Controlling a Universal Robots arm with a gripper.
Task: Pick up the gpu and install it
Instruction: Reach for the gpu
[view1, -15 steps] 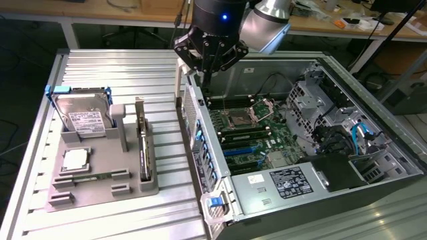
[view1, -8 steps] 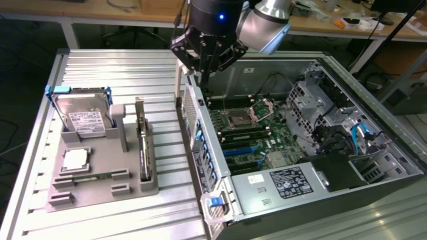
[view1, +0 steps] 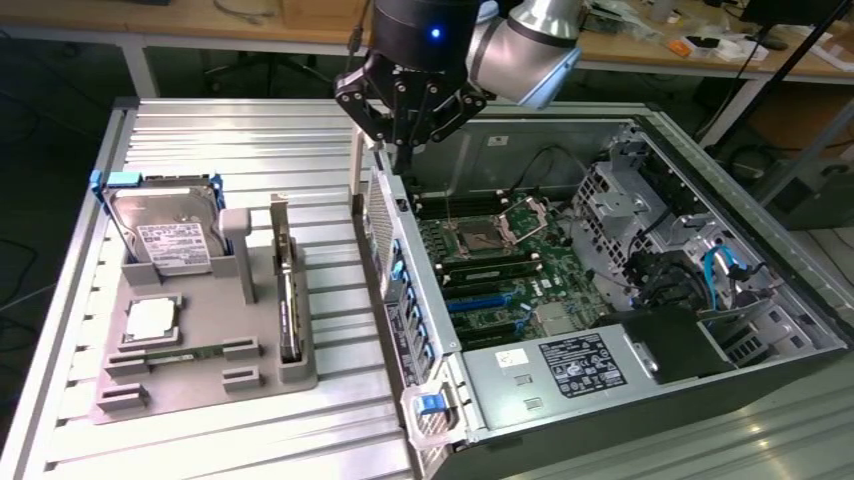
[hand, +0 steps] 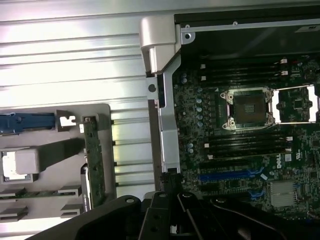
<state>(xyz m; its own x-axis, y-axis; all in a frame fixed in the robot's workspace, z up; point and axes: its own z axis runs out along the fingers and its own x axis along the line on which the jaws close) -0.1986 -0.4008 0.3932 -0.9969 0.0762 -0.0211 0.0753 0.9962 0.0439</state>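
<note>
Thin dark gpu (view1: 284, 305), narrow strip seen edge-on, standing upright in a grey holder slot — untouched

counter (view1: 240, 130): ribbed grey metal | desk (view1: 174, 20): wood, cluttered, 12 o'clock | floor (view1: 40, 150): dark, 9 o'clock

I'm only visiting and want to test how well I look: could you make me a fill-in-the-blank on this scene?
1. The gpu stands edge-on in the gray holder, not yet ____.
2. The hand hangs over the computer case with its fingers ____.
3. The hard drive bears a ____ label.
4. The case is ____, so its motherboard shows.

Missing words: installed; shut; white; open.
</note>
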